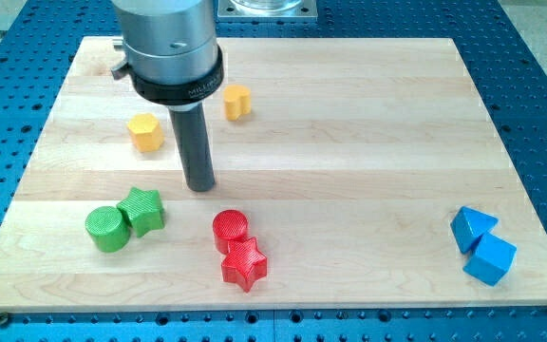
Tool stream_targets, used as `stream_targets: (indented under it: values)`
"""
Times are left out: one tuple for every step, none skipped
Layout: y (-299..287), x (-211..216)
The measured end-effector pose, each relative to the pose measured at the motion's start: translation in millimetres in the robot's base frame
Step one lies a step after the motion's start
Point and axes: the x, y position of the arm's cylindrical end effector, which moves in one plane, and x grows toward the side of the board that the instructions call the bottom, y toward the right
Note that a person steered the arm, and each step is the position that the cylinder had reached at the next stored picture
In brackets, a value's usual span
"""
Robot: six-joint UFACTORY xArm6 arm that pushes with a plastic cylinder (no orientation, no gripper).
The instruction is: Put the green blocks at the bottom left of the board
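Observation:
A green cylinder (108,228) and a green star (144,210) sit touching each other at the view's lower left of the wooden board (349,114). My tip (200,186) rests on the board just to the upper right of the green star, a short gap away. The rod hangs from the grey arm housing (169,47) at the view's top.
A red cylinder (230,228) and a red star (243,263) sit together below my tip. A yellow hexagon block (145,132) lies to the tip's upper left, another yellow block (237,101) above right. Two blue blocks (471,226) (490,258) sit at the lower right.

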Motion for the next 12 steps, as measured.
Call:
stream_targets:
  values:
    - [-6,28]
    - [-26,55]
    - [-48,62]
    - [-62,62]
    - [-58,59]
    - [-42,33]
    - [-42,2]
    - [-51,-13]
    - [-70,15]
    - [-90,44]
    - [-102,49]
    - [-101,49]
